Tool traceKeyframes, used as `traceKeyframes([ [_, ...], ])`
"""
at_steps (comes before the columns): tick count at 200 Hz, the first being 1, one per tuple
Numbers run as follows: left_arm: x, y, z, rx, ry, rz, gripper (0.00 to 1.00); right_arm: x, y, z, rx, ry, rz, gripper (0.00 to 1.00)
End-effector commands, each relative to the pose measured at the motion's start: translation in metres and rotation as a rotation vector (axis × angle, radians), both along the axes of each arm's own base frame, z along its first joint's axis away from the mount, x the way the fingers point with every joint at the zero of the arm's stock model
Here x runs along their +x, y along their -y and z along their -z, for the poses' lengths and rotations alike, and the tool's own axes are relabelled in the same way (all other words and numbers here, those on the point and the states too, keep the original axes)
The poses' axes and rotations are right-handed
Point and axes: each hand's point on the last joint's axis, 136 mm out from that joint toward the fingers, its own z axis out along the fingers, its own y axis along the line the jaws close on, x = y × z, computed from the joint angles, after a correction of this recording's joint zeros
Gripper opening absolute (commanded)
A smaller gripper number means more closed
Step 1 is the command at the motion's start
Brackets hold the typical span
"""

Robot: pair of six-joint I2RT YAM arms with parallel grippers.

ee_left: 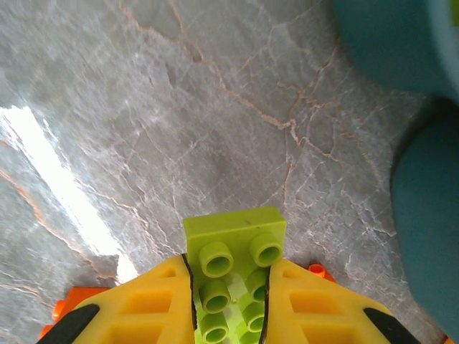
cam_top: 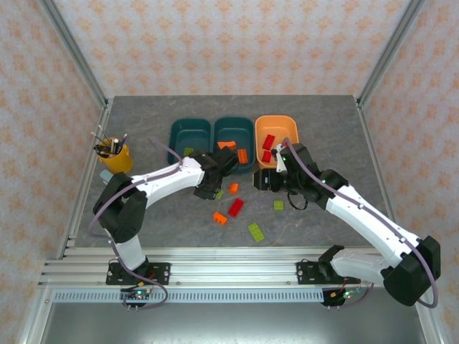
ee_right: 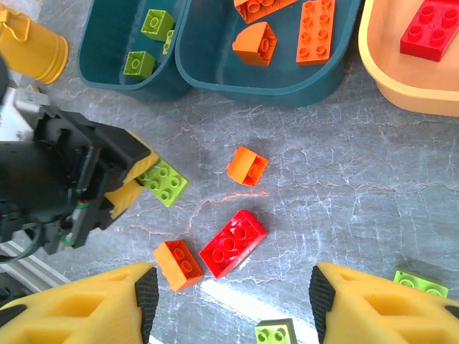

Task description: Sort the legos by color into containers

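My left gripper (ee_left: 228, 271) is shut on a yellow-green lego (ee_left: 233, 244) just above the table, in front of the teal containers (cam_top: 190, 136) (cam_top: 234, 135). In the right wrist view that held lego (ee_right: 165, 183) juts from the left gripper (ee_right: 133, 179). My right gripper (ee_right: 229, 294) hangs open above bare table near a red lego (ee_right: 233, 244) with nothing between its fingers. Two orange legos (ee_right: 178, 264) (ee_right: 247, 166) lie beside the red one. The left teal container (ee_right: 107, 61) holds green legos, the middle one (ee_right: 265, 87) orange ones, the orange container (ee_right: 401, 93) red ones.
Two more green legos (ee_right: 275, 332) (ee_right: 419, 283) lie on the table near my right gripper. A yellow pen cup (cam_top: 115, 154) stands at the left edge. The metal frame posts and papered walls close the table in at the back and sides.
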Motion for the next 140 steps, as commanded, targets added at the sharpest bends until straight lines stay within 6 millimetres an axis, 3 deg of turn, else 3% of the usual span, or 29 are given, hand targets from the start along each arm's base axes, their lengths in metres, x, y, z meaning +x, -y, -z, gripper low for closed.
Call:
traceKeyframes([
  [1, 0.004, -0.032, -0.035, 0.108, 0.055, 0.032, 0.2, 0.002, 0.002, -0.01, 0.011, 0.02, 0.021, 0.59],
  [27, 0.017, -0.055, -0.06, 0.103, 0.112, 0.019, 0.18, 0.008, -0.006, -0.018, 0.03, 0.029, 0.008, 0.59],
  [52, 0.046, -0.079, -0.077, 0.115, 0.161, 0.025, 0.18, 0.018, -0.017, -0.026, 0.054, 0.035, -0.003, 0.59],
  [86, 0.084, -0.082, -0.078, 0.052, 0.159, 0.08, 0.18, 0.029, -0.028, -0.025, 0.049, 0.015, -0.016, 0.59],
  [107, 0.07, -0.059, -0.07, -0.012, 0.121, 0.121, 0.22, 0.026, -0.024, -0.017, 0.023, 0.007, -0.018, 0.59],
  [129, 0.042, -0.028, -0.053, -0.051, 0.148, 0.162, 0.48, 0.021, -0.02, -0.007, 0.012, -0.011, -0.015, 0.59],
  [140, 0.034, -0.025, -0.04, -0.033, 0.138, 0.239, 0.57, 0.019, -0.018, -0.002, 0.01, -0.024, -0.009, 0.59],
])
